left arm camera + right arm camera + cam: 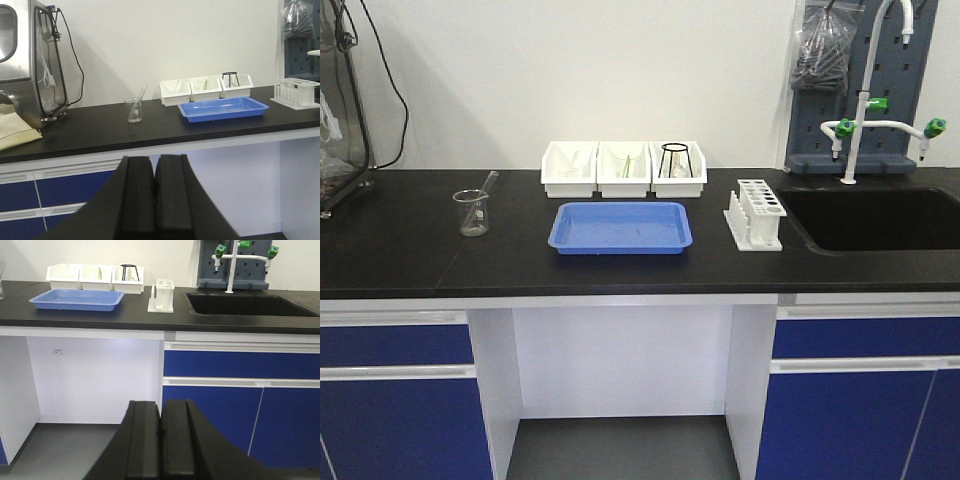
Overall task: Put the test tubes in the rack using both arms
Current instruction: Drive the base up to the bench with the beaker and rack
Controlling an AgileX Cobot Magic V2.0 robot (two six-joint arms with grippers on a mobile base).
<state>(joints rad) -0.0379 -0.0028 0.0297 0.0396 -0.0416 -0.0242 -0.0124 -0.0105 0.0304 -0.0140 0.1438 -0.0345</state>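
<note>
One slim clear test tube (489, 183) leans in a glass beaker (471, 213) at the counter's left; it also shows in the left wrist view (142, 93). The white rack (758, 214) stands right of the blue tray, beside the sink, and its holes look empty. The rack also shows in the left wrist view (296, 93) and the right wrist view (162, 296). My left gripper (154, 162) is shut and empty, low in front of the counter. My right gripper (160, 407) is shut and empty, below counter height facing the cabinets. Neither arm shows in the front view.
A blue tray (620, 228) lies mid-counter. Three white bins (623, 169) stand behind it, the right one holding a black wire tripod (675, 160). A black sink (880, 218) with a white faucet (865, 100) is at the right. A metal cabinet (30, 60) stands far left.
</note>
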